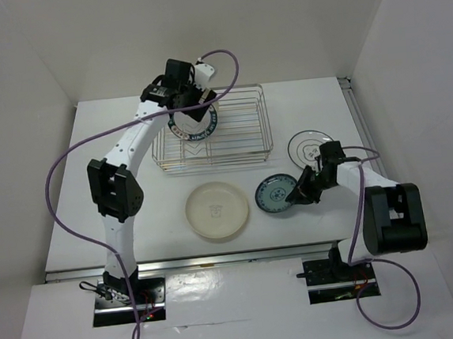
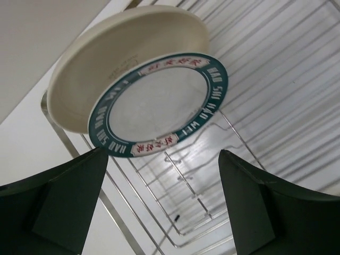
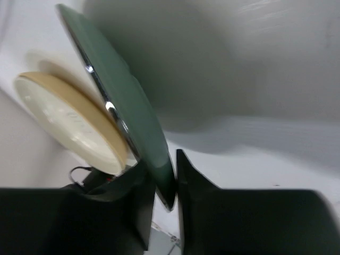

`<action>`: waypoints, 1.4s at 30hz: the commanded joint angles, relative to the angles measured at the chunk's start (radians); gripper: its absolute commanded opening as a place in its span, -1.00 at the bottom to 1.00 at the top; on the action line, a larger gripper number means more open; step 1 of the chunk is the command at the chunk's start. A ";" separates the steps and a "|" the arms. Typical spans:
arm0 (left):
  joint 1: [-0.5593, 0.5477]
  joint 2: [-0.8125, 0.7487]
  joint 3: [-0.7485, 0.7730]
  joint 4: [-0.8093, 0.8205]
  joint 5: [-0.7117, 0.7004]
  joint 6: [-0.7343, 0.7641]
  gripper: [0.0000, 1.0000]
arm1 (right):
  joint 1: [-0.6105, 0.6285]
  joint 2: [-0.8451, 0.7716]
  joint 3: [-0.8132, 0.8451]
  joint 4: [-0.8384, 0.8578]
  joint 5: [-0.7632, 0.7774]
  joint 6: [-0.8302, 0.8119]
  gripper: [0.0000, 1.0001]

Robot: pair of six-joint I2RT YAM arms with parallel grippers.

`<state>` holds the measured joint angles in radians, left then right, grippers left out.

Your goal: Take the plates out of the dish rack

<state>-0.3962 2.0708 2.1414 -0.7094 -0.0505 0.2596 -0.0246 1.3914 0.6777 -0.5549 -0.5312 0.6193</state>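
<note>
Plate [image 1: 274,191] (blue-patterned) pinched in right gripper [image 3: 166,180]; left gripper [image 2: 162,159] gapes empty over dish rack [image 1: 243,136].

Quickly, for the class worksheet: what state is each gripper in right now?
Left gripper: open, holding nothing, facing the green-rimmed plate in the dish rack.
Right gripper: shut on the rim of the blue-patterned plate.

The white tabletop [image 1: 113,148] carries the silver wire dish rack [image 1: 243,128] at the back, a cream plate [image 1: 217,211] in front of it, a white plate [image 1: 303,143] just right of the rack, and a blue-patterned plate [image 1: 276,193] beside the cream one, its contact unclear.
</note>
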 commanded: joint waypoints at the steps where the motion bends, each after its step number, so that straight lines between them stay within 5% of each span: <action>1: 0.002 0.045 0.009 0.134 -0.081 0.067 0.99 | -0.003 0.040 -0.007 0.001 0.027 -0.015 -0.40; 3: 0.002 0.074 -0.023 0.212 -0.133 0.079 0.99 | -0.003 0.049 -0.007 -0.014 0.045 -0.015 0.07; 4: 0.002 0.074 -0.023 0.285 -0.182 0.093 0.99 | -0.003 0.049 0.002 -0.023 0.045 -0.015 0.46; 7: 0.016 0.124 0.006 0.341 -0.178 0.125 0.96 | -0.003 0.040 0.031 -0.086 0.097 -0.015 0.80; 14: 0.059 0.198 0.058 0.350 -0.095 0.211 0.96 | -0.003 -0.081 0.114 -0.175 0.165 -0.006 0.94; 18: 0.086 0.232 0.101 0.259 0.033 0.199 0.80 | -0.003 -0.092 0.187 -0.221 0.189 -0.016 0.94; 22: 0.112 0.244 0.112 0.188 0.118 0.175 0.24 | -0.003 -0.040 0.270 -0.249 0.221 -0.049 0.94; 23: 0.112 0.244 0.112 0.176 0.129 0.175 -0.16 | -0.003 -0.040 0.282 -0.260 0.232 -0.058 0.94; 28: 0.122 0.235 0.103 0.136 0.161 0.162 -1.00 | -0.003 -0.006 0.338 -0.269 0.243 -0.067 0.94; 42: 0.122 0.037 0.126 0.136 0.265 0.090 -1.00 | 0.092 -0.006 0.407 -0.269 0.252 -0.079 0.94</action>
<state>-0.2714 2.2524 2.2425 -0.5735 0.1211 0.4183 0.0402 1.3907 1.0260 -0.8055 -0.2909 0.5583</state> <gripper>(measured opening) 0.056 0.970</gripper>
